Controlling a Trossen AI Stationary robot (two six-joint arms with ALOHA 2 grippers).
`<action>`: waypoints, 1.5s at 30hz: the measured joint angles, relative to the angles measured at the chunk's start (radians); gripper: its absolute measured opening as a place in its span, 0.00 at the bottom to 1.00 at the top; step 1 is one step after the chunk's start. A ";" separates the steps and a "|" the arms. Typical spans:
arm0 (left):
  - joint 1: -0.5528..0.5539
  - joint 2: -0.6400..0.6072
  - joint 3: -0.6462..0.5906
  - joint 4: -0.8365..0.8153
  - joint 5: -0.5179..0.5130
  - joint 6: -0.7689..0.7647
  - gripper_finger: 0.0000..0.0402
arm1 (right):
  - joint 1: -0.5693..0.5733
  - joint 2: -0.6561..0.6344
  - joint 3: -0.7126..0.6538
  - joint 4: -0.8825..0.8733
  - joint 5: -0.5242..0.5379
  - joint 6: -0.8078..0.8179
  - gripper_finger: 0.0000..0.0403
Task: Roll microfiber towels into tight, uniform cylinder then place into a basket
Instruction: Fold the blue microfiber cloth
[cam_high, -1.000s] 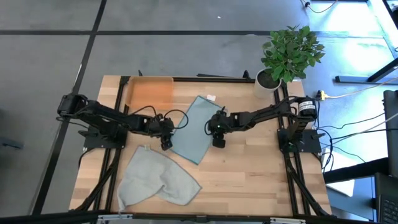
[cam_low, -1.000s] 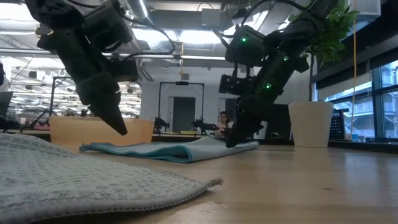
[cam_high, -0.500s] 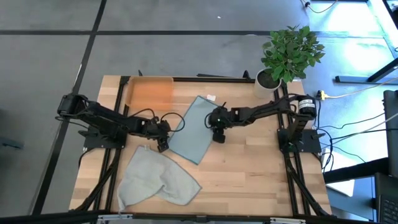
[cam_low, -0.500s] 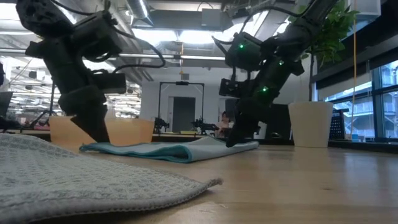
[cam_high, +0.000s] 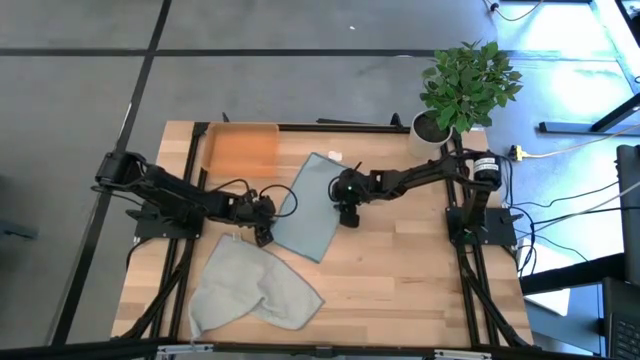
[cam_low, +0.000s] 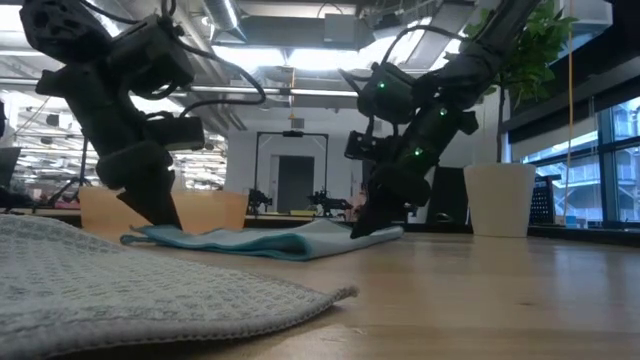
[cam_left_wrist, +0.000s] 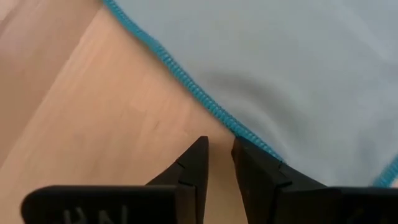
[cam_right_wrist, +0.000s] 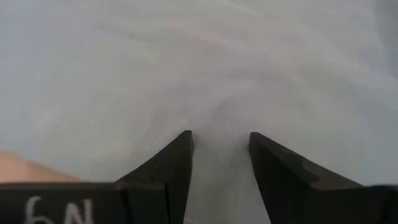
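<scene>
1. Two grips should land on matching edges of the teal towel (cam_high: 308, 203) — pinch hem only, lift evenly, so the roll starts straight.
2. Left gripper (cam_left_wrist: 219, 163): jaws nearly closed, tips at the towel's stitched edge, holding nothing visibly.
3. Right gripper (cam_right_wrist: 219, 168): jaws parted, pressed onto the cloth.
4. Grey towel (cam_high: 250, 287) lies crumpled nearby — basket (cam_high: 240, 150) empty.

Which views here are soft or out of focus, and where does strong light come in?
Low view: the grey-green towel nearest the lens is blurred, and ceiling lights glare behind the arms. Right wrist view: the teal towel fills the picture as a soft, featureless blur. Left wrist view: its stitched edge is fairly sharp. High view: bright bluish light beside the plant.
</scene>
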 joint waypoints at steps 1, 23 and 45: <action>-0.005 0.001 0.000 0.008 0.003 -0.011 0.18 | -0.008 0.000 0.000 0.002 0.001 -0.014 0.40; -0.045 -0.077 0.000 0.114 -0.007 0.091 0.18 | -0.044 -0.151 -0.004 -0.013 0.004 -0.223 0.40; -0.053 -0.130 0.001 0.117 -0.022 0.146 0.18 | 0.269 -0.085 -0.005 -0.052 -0.198 -0.315 0.40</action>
